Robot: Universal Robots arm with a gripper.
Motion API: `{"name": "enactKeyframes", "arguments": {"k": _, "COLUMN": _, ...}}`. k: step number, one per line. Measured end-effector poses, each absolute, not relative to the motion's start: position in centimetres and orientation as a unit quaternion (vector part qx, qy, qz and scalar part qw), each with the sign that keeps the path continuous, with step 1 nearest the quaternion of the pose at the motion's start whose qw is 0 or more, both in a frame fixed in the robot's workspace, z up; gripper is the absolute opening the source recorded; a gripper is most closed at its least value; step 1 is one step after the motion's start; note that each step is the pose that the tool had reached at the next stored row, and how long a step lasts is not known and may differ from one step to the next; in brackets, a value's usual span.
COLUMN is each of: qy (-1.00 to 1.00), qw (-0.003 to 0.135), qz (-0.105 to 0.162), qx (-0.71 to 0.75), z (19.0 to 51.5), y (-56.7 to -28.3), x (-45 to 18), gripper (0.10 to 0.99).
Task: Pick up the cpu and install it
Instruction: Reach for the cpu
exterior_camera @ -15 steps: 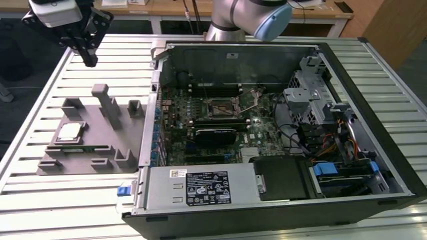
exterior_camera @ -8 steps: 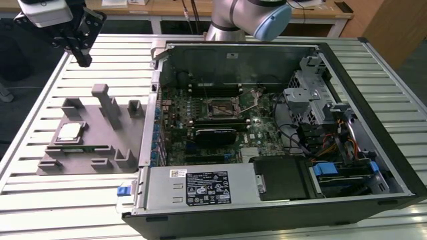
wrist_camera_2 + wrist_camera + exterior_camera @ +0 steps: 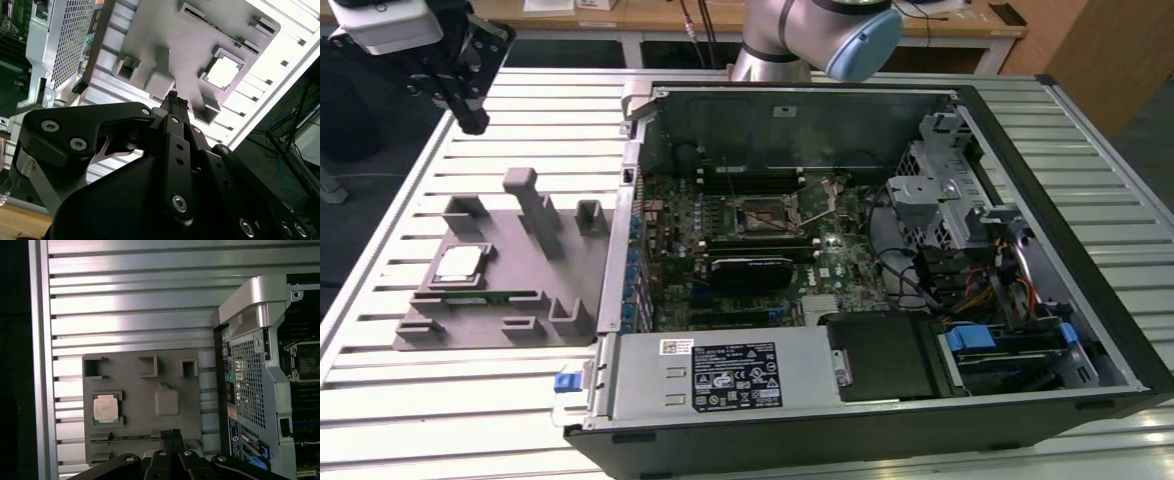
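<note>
The cpu [image 3: 460, 265] lay flat, silvery plate up, in a square recess of the tray [image 3: 520, 310]; the recess was on the tray's side toward the exterior view's left, and low corner walls framed the chip; nothing touched it. In the first wrist view the cpu [image 3: 105, 408] showed as a pale square with a thin darker border; in the second wrist view the cpu [image 3: 222, 72] showed bright white in the same recess.

The tray was grey and carried several upright blocks and one taller post [image 3: 520, 195]; it rested on the slatted metal table [image 3: 414, 420], just beside the open case [image 3: 854, 445], which lay on its side to the exterior view's right of the tray. Inside the case the motherboard [image 3: 707, 290] faced up; its socket [image 3: 761, 213] sat near the board's middle, well apart from the cpu, with the case's wall between the two; whether the socket's cover stood open could not be told. A labelled power supply [image 3: 720, 372] sat in the case's near corner.

The gripper [image 3: 471, 118] hung in the air at the exterior view's upper left, past the tray's far end, well apart from the cpu and touching nothing; its black fingers [image 3: 176, 135] were pressed together tip to tip and held nothing; in the first wrist view the gripper [image 3: 171, 434] showed its closed tips against the tray's edge. The arm [image 3: 814, 35], grey with a blue cap, rose behind the case.
</note>
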State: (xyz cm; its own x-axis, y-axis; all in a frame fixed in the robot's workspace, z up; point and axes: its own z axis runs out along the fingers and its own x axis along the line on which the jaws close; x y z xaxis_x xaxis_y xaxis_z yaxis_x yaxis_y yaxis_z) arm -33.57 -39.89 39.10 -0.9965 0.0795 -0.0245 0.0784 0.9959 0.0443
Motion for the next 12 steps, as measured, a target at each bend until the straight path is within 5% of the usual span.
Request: {"name": "enactKeyframes", "arguments": {"k": 12, "qy": 0.999, "qw": 0.013, "qz": 0.022, "qx": 0.040, "z": 38.9, "y": -39.9, "x": -35.1, "gripper": 0.106}}
